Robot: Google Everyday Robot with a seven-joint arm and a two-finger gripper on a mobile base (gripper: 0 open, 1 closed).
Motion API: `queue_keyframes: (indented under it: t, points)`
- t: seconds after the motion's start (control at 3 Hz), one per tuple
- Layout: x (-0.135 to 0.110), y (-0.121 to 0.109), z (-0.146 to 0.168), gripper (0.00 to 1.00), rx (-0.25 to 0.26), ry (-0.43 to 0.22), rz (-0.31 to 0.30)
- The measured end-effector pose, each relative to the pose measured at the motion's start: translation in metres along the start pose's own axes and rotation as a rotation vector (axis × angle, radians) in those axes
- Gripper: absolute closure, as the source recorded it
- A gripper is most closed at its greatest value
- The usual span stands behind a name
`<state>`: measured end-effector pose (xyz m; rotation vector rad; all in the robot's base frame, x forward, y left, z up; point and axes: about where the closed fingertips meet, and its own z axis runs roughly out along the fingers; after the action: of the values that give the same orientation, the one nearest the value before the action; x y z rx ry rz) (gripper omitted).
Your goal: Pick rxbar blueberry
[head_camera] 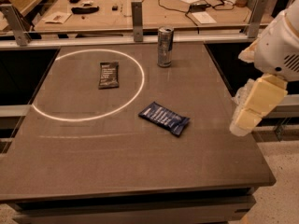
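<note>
The rxbar blueberry [164, 118] is a flat bar in a dark navy-blue wrapper with white text. It lies at an angle on the dark table, right of centre, just outside the white circle. My gripper [245, 120], cream-coloured and hanging from the white arm [279, 45], is off the table's right edge. It sits to the right of the bar and apart from it, with nothing seen in it.
A smaller black-wrapped bar [109, 74] lies inside the white circle [135, 90]. A silver can [165, 46] stands upright at the table's far edge. A metal rail with posts [137, 15] runs behind the table [117, 167], and a cluttered workbench stands beyond it.
</note>
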<state>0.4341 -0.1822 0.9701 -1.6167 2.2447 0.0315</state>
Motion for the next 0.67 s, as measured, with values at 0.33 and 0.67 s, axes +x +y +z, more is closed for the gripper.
queue_keyframes:
  t: [0.33,0.67]
  points:
    - [-0.009,0.017,0.012,0.00,0.033,-0.024,0.038]
    - [-0.014,0.012,0.052,0.00,0.101,-0.115,0.122]
